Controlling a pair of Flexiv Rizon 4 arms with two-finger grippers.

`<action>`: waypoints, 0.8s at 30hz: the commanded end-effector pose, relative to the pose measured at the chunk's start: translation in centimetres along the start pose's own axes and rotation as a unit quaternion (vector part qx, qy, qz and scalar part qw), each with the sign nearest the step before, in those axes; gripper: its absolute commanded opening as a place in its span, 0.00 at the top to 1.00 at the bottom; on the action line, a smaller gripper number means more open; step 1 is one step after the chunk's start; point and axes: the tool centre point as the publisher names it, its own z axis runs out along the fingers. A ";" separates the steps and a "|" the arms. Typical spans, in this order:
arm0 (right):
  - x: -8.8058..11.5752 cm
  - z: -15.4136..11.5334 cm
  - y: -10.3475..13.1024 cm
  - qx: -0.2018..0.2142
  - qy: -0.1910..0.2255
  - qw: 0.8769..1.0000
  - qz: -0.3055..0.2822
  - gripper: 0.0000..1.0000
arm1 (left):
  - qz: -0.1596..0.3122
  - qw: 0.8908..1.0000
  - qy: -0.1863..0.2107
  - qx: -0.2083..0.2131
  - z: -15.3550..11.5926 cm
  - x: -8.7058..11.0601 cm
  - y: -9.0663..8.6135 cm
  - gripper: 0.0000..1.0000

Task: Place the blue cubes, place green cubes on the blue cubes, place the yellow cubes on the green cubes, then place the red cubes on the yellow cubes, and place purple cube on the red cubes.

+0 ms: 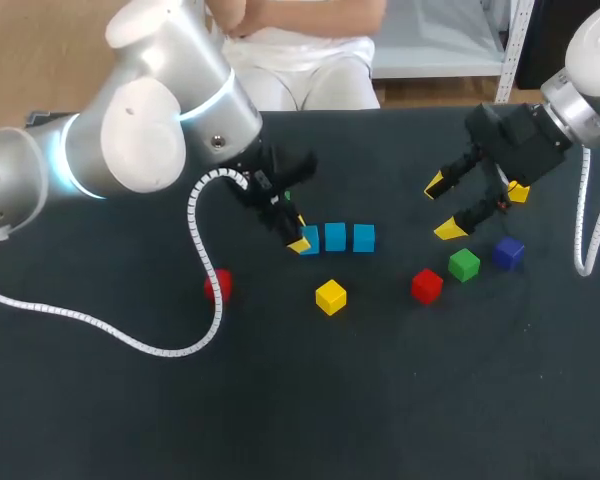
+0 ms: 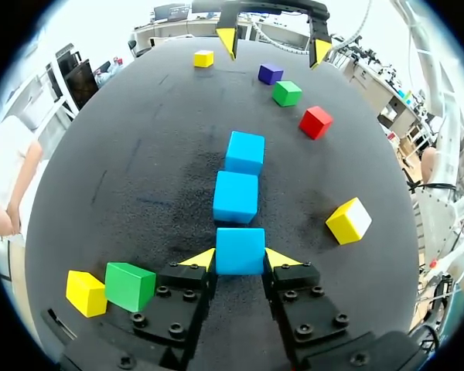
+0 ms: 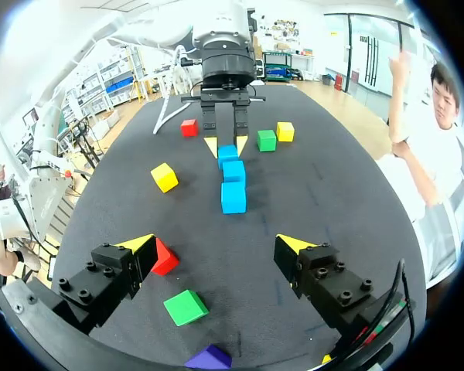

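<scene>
left gripper (image 2: 240, 259) is down at the table (image 1: 100, 420), jaws pinching the end blue cube (image 2: 240, 246) from two sides, yellow tips against its side faces

that cube sits flat on the table as the left end of a row of three. the middle blue cube (image 2: 236, 196) is just beside it and the third blue cube (image 2: 245, 152) just past that. there are small gaps between them and none are stacked

in the left wrist view a green cube (image 2: 130, 286) and a yellow cube (image 2: 87, 293) sit beside one finger of the left gripper, close to each other. from the head view the arm mostly hides them

a second yellow cube (image 1: 330, 296) sits alone on the near side of the blue row. a red cube (image 1: 217, 286) lies further left, well apart from the row

right gripper (image 3: 216, 246) hangs over the right part of the table, jaws spread wide with nothing between them

in the right wrist view a second red cube (image 3: 164, 257) is just beside one of its fingers. a second green cube (image 3: 185, 307) and the purple cube (image 3: 210, 358) are near it. in the head view these three form a loose line: red, green, purple, each apart from the next

a third yellow cube (image 1: 518, 192) is partly hidden behind the right gripper, on the far side of it

every cube in view rests directly on the table
</scene>
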 end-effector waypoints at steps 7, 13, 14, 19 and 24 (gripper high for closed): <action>0.0 0.0 0.1 0.001 -0.001 1.000 -0.001 0.00 | 0.001 1.000 0.002 -0.002 -0.3 0.1 0.2 1.00; 0.0 0.0 0.1 0.001 -0.001 1.000 -0.001 0.00 | 0.004 1.000 0.004 -0.002 -0.3 0.0 0.4 1.00; 0.0 0.0 0.1 0.001 -0.001 1.000 -0.001 0.00 | 0.004 1.000 0.004 -0.003 -0.3 0.0 0.5 1.00; 0.0 0.0 0.1 0.001 -0.001 1.000 -0.001 0.00 | 0.003 1.000 0.004 -0.003 -0.2 0.0 0.6 1.00; 0.0 0.0 0.1 0.001 -0.001 1.000 -0.001 0.00 | 0.004 1.000 0.004 -0.001 -0.1 0.0 0.8 1.00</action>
